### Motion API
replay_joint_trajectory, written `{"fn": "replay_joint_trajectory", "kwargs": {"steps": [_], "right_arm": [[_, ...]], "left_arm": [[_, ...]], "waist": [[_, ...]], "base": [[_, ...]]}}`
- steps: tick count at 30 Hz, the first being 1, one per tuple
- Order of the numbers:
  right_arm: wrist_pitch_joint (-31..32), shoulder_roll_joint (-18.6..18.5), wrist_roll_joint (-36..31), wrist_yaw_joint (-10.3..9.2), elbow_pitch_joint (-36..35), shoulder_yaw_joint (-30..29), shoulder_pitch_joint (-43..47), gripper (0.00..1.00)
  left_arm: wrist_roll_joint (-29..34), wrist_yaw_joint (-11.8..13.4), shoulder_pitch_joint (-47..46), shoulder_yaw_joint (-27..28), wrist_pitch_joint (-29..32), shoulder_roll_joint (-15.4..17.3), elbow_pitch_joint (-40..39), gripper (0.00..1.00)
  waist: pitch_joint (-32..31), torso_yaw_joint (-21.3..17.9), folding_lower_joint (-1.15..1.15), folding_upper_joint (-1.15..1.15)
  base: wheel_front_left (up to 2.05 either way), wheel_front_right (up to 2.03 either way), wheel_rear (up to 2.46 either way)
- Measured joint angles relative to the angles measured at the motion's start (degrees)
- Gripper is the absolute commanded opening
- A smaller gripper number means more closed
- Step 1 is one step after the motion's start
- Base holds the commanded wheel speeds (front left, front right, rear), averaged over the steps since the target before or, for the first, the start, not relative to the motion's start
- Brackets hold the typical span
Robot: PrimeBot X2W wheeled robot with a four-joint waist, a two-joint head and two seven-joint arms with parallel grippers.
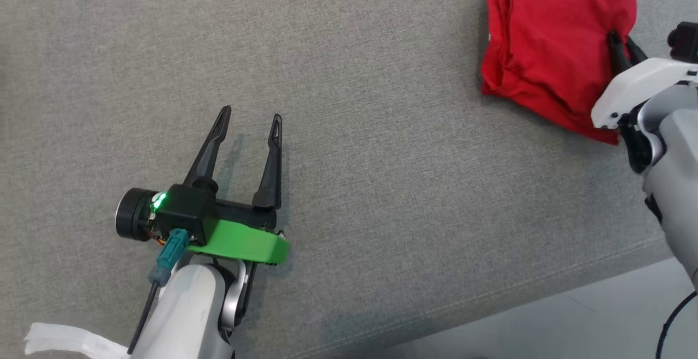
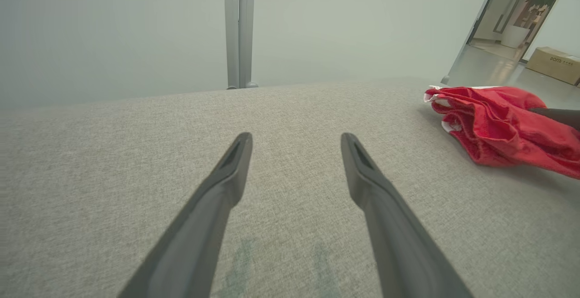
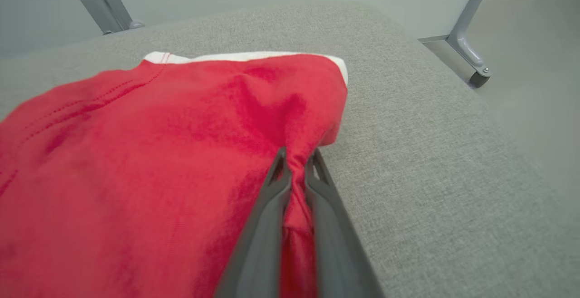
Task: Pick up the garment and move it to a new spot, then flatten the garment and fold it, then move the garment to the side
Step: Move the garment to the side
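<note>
Head view: my right gripper (image 1: 620,40) pinches the folded red garment (image 1: 545,42) at the far right of the grey fabric surface (image 1: 381,102) — my left gripper (image 1: 251,114) hovers spread wide and empty, well apart.

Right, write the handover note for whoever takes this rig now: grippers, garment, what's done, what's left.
Left gripper: open and holding nothing, over the bare grey fabric surface, well apart from the garment.
Right gripper: fingers shut on a pinch of cloth near the right edge of the red garment.
Garment: lies folded in layers at the surface's right end, with white trim along its far edge.
Done, by the look of it: flattening and folding.
Left: finish moving it to the side if this is not the final spot, then release. I cannot tell whether the move is over.
</note>
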Motion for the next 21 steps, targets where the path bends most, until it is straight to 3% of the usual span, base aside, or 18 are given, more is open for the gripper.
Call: {"fn": "replay_joint_trajectory", "kwargs": {"steps": [8,21], "right_arm": [[-0.2,-6.7,-5.1,0.00,4.4,1.9,-7.2,0.00],[0.5,-13.5,-14.0,0.00,9.6,3.3,-16.8,0.00]], "left_arm": [[0.5,0.4,0.0,-0.4,0.9,1.1,-3.1,1.00],[1.6,0.7,-0.5,-1.7,2.8,2.5,-7.1,1.00]], "waist": [[1.9,2.7,0.00,0.00],[7.3,7.0,0.00,0.00]], "base": [[0.00,0.00,0.00],[0.00,0.00,0.00]]}}
